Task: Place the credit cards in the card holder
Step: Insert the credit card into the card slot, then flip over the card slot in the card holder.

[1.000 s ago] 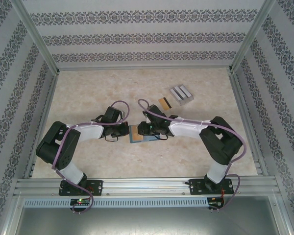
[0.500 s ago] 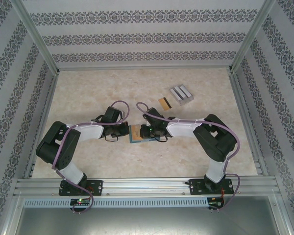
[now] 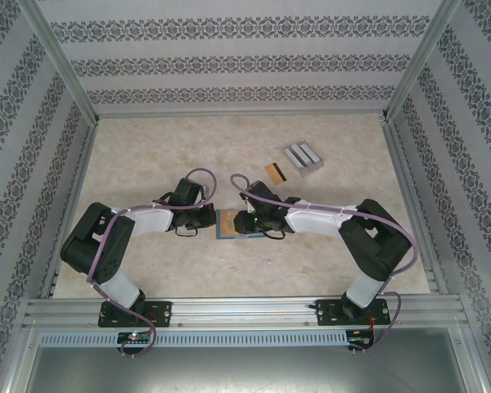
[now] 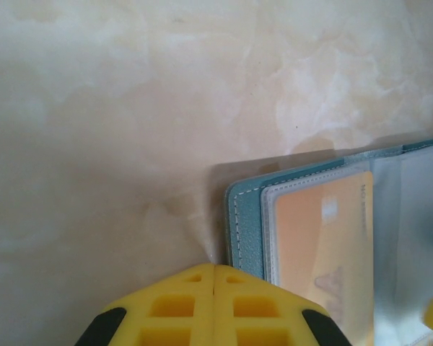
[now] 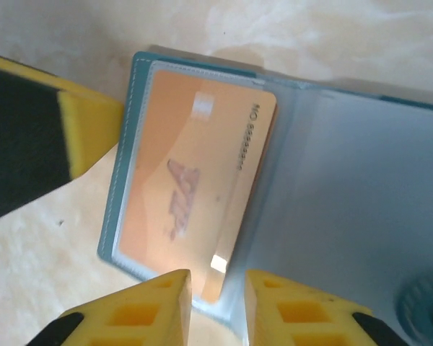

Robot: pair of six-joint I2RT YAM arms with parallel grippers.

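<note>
The teal card holder [image 3: 222,234] lies open on the table between my two grippers. An orange card [image 5: 195,173] sits under the clear pocket of its left panel [image 4: 245,231], with its right edge sticking out toward the fold. My left gripper [image 4: 215,268] is shut, its tips at the holder's outer left edge. My right gripper [image 5: 218,285] is open, and its jaws straddle the near corner of the card and the pocket edge. Another orange-gold card with a dark stripe [image 3: 274,172] lies flat farther back.
A pale grey slotted rack [image 3: 303,157] with cards in it stands at the back right, just beyond the striped card. The holder's right panel [image 5: 361,187] lies flat and bare, with a round snap [image 5: 426,306] at its near corner. Patterned walls enclose the table.
The right arm's elbow swung left, then back out right and a little lower, while its gripper stayed over the holder. The left arm has not moved.
</note>
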